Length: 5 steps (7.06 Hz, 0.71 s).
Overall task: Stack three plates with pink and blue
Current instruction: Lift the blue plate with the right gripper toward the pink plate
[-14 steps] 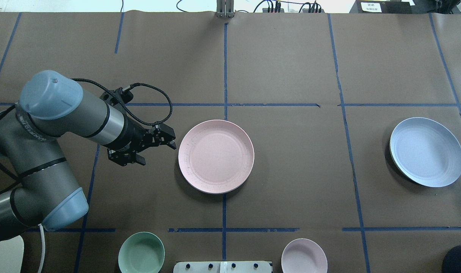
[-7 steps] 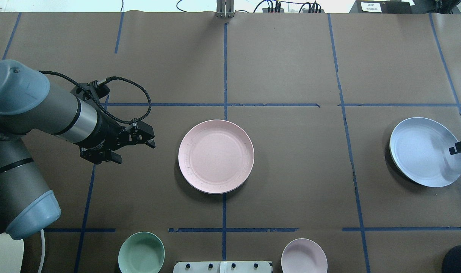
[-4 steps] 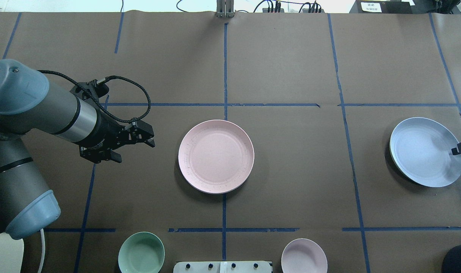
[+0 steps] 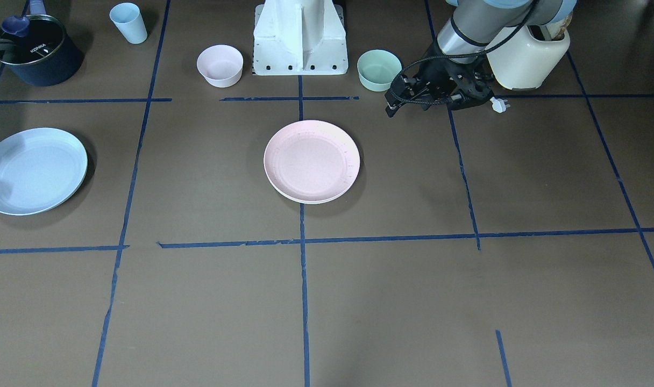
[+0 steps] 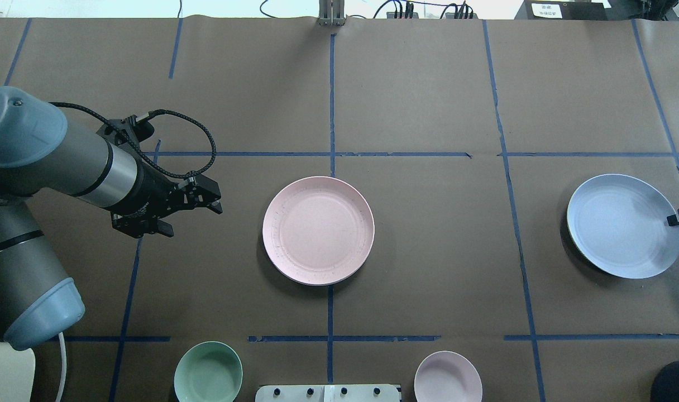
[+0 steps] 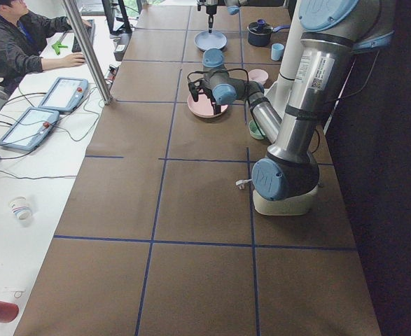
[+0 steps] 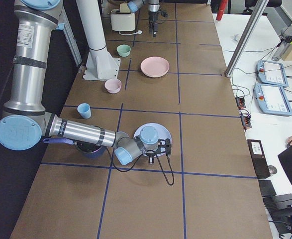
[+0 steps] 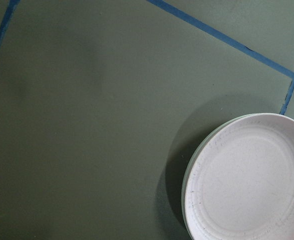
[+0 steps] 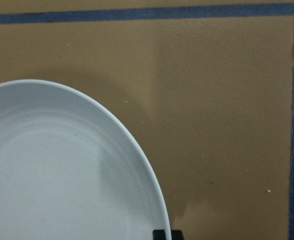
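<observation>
Robotics lab. The worktop (image 5: 429,84) is wrapped in brown paper and gridded with blue tape lines (image 5: 331,100). A grey industrial arm with blue joint caps (image 6: 310,84) and a second like it (image 7: 34,59) stand along the robot-side edge, with a white column on a base plate (image 7: 93,40) between them. Past the opposite edge is a white bench (image 6: 23,161) with two grey touchscreen teach pendants (image 6: 64,94), a seated operator in a dark jacket (image 6: 12,42) and an aluminium profile post (image 6: 86,49). Black cables (image 5: 406,8) run along that edge. Tableware sits on the paper: a pale blue round plate (image 5: 618,223) and a small green deep bowl (image 5: 208,371).
</observation>
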{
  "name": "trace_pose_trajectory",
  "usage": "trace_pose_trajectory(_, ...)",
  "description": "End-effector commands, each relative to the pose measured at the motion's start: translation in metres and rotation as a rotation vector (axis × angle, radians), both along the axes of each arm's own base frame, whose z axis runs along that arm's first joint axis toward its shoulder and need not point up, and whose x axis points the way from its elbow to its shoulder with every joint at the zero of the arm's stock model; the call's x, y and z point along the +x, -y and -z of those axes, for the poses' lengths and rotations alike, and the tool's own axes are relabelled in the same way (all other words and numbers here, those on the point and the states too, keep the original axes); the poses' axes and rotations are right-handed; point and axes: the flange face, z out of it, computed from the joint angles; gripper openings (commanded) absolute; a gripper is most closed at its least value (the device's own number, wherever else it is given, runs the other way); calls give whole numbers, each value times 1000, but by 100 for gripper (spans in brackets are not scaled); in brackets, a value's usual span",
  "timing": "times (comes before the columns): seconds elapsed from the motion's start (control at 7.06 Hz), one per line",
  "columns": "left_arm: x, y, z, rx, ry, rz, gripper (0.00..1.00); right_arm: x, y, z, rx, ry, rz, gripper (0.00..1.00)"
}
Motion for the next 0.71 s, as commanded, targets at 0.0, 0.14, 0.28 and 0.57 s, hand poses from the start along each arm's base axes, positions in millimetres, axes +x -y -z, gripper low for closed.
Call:
trace_pose_trajectory(0.0,-31,12,-46,95,73,-41,100,26,13,43,-14,120,-51,0)
trace_pose_trajectory(0.14,-54,19,-76,149,119,-70,100,21,29,86,-9,172,-75,0)
trace_pose_trajectory(0.28,-76,24,-104,211,176,-124,100,13,53,136,1,218,-101,0)
trace_pose_trajectory(0.57,-142,37,-155,303,254,-219,100,-23,89,226,-50,308,-145,0)
